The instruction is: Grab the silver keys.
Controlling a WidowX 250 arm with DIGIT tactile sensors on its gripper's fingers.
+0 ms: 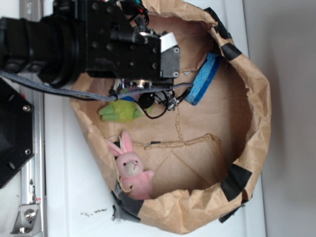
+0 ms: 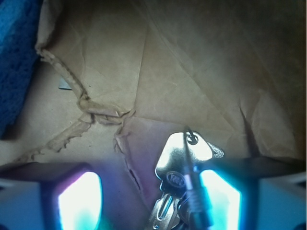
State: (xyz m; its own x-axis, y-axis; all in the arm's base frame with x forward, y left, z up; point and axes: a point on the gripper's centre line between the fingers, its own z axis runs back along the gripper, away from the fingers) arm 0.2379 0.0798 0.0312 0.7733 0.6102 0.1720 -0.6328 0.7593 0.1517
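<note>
Silver keys point(image 2: 184, 160): I see them in the wrist view lying on the brown paper floor, sitting between the two glowing fingers but hard against the right-hand one; a thin dark ring or cord runs down across the largest key's head.
Landmark: I take the paper bag point(image 1: 256, 103), rolled down into a bowl, as my reference; the keys lie on its floor near the far rim, under the arm.
Gripper point(image 2: 148, 201): I read it as spread apart, low over the floor, with a clear gap on the left side and the keys at the right finger point(image 2: 218, 199). I cannot tell whether that finger touches them.
Why placed so: I judge the fingers straddle the bunch for a pinch; being off-centre, the closing stroke would have to sweep the keys inward.
Exterior view only: part of the key bunch shows just below the gripper. It does show a green plush toy point(image 1: 121, 111) just beside the gripper, a pink bunny point(image 1: 132, 170) nearer the bag's lower rim, and a blue sponge point(image 1: 203, 79) leaning on the wall.
Wrist view only: key heads, the torn seam in the paper, and the sponge's edge at upper left.
</note>
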